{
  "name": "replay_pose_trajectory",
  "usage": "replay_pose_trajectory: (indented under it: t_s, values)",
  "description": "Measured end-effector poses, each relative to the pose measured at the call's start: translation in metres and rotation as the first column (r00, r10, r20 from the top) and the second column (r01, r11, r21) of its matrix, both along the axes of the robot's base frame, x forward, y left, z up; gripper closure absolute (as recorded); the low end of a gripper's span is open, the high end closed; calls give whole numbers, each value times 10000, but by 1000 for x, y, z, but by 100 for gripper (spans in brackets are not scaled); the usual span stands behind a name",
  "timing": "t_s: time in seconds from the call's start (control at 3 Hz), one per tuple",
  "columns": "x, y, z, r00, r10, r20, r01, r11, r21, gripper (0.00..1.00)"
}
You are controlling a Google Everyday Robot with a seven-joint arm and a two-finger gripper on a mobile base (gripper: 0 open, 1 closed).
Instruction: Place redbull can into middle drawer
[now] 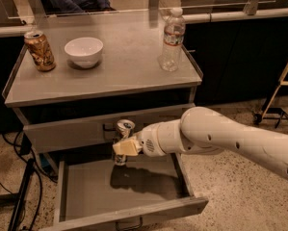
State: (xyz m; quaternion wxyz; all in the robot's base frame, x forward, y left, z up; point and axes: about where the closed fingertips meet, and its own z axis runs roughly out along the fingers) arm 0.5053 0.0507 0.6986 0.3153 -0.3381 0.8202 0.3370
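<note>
The redbull can, slim with a silver top, hangs upright above the back of the open middle drawer. My gripper is shut on the can's middle, its pale fingers wrapped around it. The white arm reaches in from the right, over the drawer's right side. The can's lower end is well above the drawer floor, close to the drawer front above it. The middle drawer is pulled out wide, a shallow grey tray with a dark loop handle at its front edge.
On the cabinet top stand a brown-gold can at the left, a white bowl beside it and a clear water bottle at the right. The drawer above is closed. Cables run on the floor at the left.
</note>
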Motion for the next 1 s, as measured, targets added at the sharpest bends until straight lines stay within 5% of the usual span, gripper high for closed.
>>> replay_pose_trajectory:
  t_s: [0.67, 1.0]
  values:
    - [-22, -5, -61, 9886, -1474, -298, 1472, 9891, -100, 100]
    - [-24, -14, -90, 9693, -2447, -252, 2441, 9694, -248, 100]
